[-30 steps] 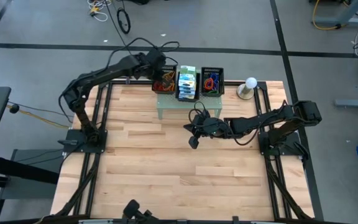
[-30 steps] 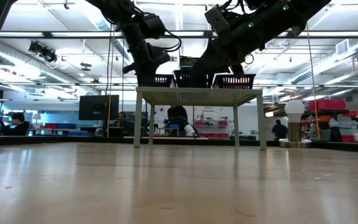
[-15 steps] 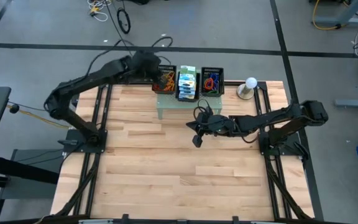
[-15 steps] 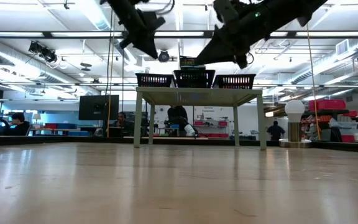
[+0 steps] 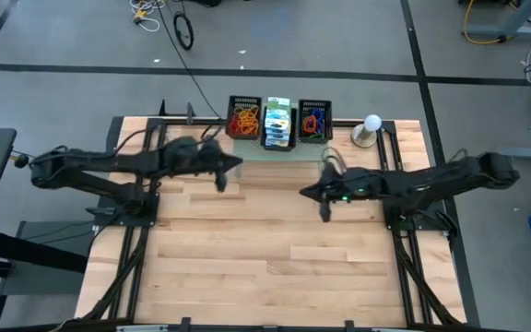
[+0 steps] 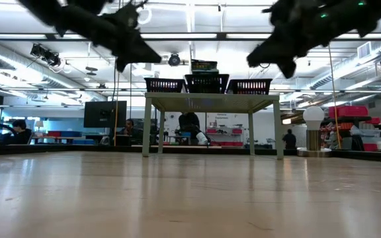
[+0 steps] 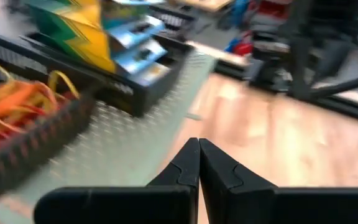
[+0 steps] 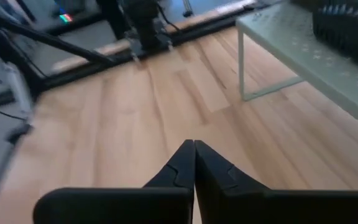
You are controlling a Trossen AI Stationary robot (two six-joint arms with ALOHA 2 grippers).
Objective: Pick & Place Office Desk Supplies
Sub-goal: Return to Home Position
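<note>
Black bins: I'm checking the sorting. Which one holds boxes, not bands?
The middle bin: it holds printed boxes, while the left bin and right bin beside it hold tangled rubber bands.

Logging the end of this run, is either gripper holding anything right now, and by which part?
Nothing is held: the left gripper and the right gripper are both shut empty.
</note>
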